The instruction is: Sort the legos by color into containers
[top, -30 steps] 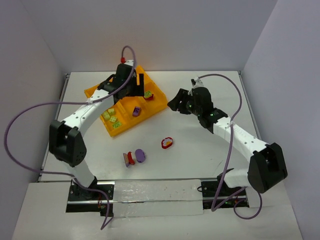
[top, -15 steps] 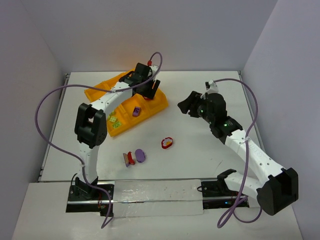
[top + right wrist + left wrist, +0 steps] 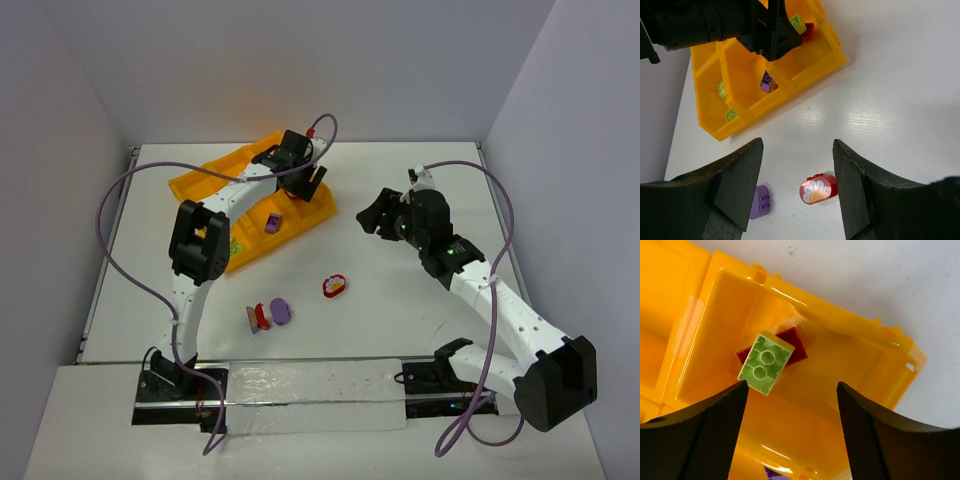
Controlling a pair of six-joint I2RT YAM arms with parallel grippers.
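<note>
The orange-yellow tray (image 3: 215, 182) lies at the back left with its containers in a grid. My left gripper (image 3: 791, 391) hangs open over the tray's right end cell (image 3: 840, 320), holding nothing. In that cell a yellow-green lego (image 3: 765, 362) sits on a red lego (image 3: 797, 349). A purple lego (image 3: 272, 223) and green legos (image 3: 731, 115) lie in other cells. My right gripper (image 3: 797, 150) is open above the table, over a red flower-faced lego (image 3: 818, 188) and a loose purple lego (image 3: 760, 201).
A small red-and-pale lego cluster (image 3: 258, 317) lies beside the loose purple lego (image 3: 281, 311) near the front. The left arm (image 3: 715, 25) stretches across the tray. Grey walls close in the table on the left, back and right.
My left gripper has swung right along the tray to its right end cell. My right arm has drawn back to the right and risen a little. The legos have not moved.
</note>
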